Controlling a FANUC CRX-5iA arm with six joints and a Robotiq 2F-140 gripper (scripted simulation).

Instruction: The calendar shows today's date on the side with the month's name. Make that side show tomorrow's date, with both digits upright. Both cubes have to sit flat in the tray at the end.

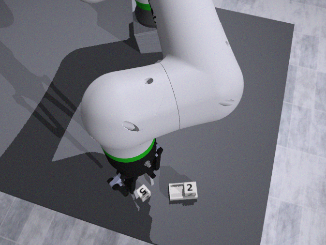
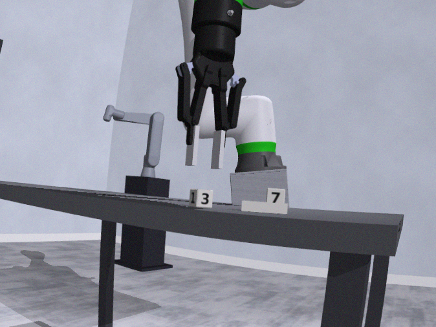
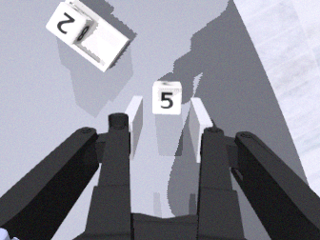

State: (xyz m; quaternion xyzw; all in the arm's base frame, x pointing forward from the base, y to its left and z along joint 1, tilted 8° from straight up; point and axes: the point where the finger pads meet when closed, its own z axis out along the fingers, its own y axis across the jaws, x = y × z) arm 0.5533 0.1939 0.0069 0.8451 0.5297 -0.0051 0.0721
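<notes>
A white tray (image 1: 183, 191) lies on the dark table and holds one white cube (image 1: 190, 188) in its right slot, with 2 on top. The tray's left slot is empty. In the exterior view the tray (image 2: 264, 207) shows the cube's front face, a 7 (image 2: 275, 196). A second white cube (image 1: 143, 192) (image 2: 201, 198) lies loose on the table left of the tray, with 5 on top and 3 on its front. My gripper (image 2: 205, 163) hangs straight above this loose cube, well clear of it, fingers partly open with nothing between them. In the wrist view the cube (image 3: 167, 97) lies between the finger pads, below them.
The robot's base block (image 2: 259, 186) stands behind the tray. A small grey arm on a dark pedestal (image 2: 147, 147) stands beyond the table at the left. The table's front edge (image 1: 79, 219) runs close to the loose cube.
</notes>
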